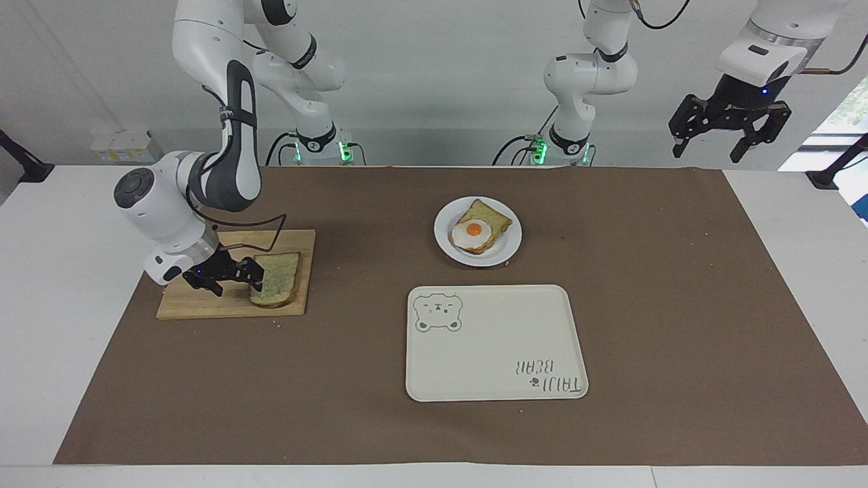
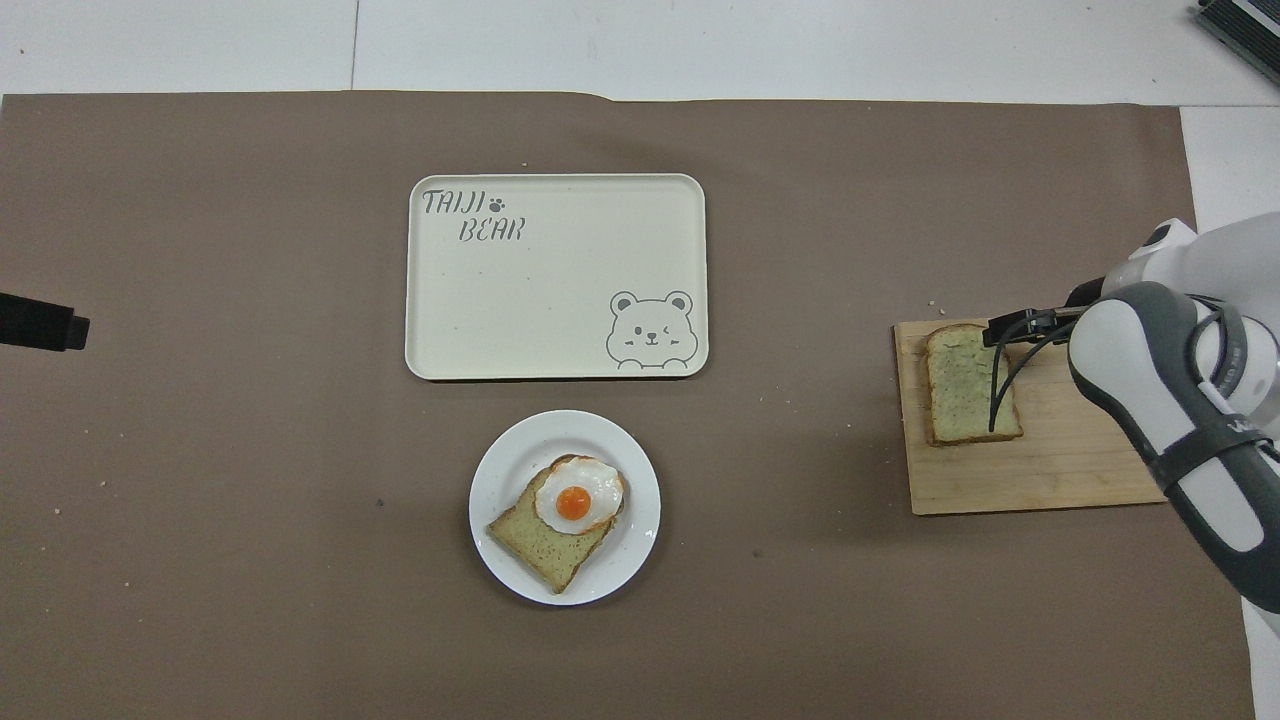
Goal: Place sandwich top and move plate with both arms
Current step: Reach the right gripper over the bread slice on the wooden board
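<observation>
Right pincer (image 1: 234,278) open, low beside the sandwich top (image 1: 277,287).

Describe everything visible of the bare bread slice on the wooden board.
The sandwich top is a roughly square slice of pale, green-speckled bread with a brown crust, its upper face bare. It lies flat on the wooden cutting board, at the board's edge toward the table's middle, at the right arm's end of the table. The open right gripper is low beside it, at its edge; contact cannot be told.
</observation>
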Available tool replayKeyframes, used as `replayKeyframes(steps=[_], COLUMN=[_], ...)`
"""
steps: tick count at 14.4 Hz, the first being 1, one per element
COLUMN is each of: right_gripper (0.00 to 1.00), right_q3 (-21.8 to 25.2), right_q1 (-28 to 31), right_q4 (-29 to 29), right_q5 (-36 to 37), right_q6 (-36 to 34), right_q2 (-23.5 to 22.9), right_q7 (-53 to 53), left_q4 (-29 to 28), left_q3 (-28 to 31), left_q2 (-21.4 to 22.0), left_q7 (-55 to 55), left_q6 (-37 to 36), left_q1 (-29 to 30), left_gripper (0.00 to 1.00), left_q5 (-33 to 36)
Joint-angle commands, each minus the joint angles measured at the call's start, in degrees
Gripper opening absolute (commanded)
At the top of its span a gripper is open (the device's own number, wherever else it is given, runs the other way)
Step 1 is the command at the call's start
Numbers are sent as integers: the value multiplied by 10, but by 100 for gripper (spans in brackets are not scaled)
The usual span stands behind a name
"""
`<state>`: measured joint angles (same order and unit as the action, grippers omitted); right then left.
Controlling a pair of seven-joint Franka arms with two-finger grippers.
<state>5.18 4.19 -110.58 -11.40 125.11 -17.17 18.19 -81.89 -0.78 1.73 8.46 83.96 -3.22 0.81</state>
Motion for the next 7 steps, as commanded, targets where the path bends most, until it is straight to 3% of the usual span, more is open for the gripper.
replayKeyframes(steps=[1, 6, 7], right_gripper=[100, 100, 90], right_q3=[-3, -2, -2], right_q1=[6, 4, 4], right_q4=[-22, -40, -41], right_q5=[-20, -20, -20], right_q6=[14, 23, 26], right_q2=[4, 7, 6], right_q7=[25, 51, 63], left_q4=[0, 0, 0], left_q3=[-4, -4, -4], left_q2=[6, 6, 6], left_q7=[-4, -4, -4], left_q6=[-8, -8, -8], left_q1=[6, 6, 6], left_gripper=[100, 100, 100], left_q5=[3, 3, 3])
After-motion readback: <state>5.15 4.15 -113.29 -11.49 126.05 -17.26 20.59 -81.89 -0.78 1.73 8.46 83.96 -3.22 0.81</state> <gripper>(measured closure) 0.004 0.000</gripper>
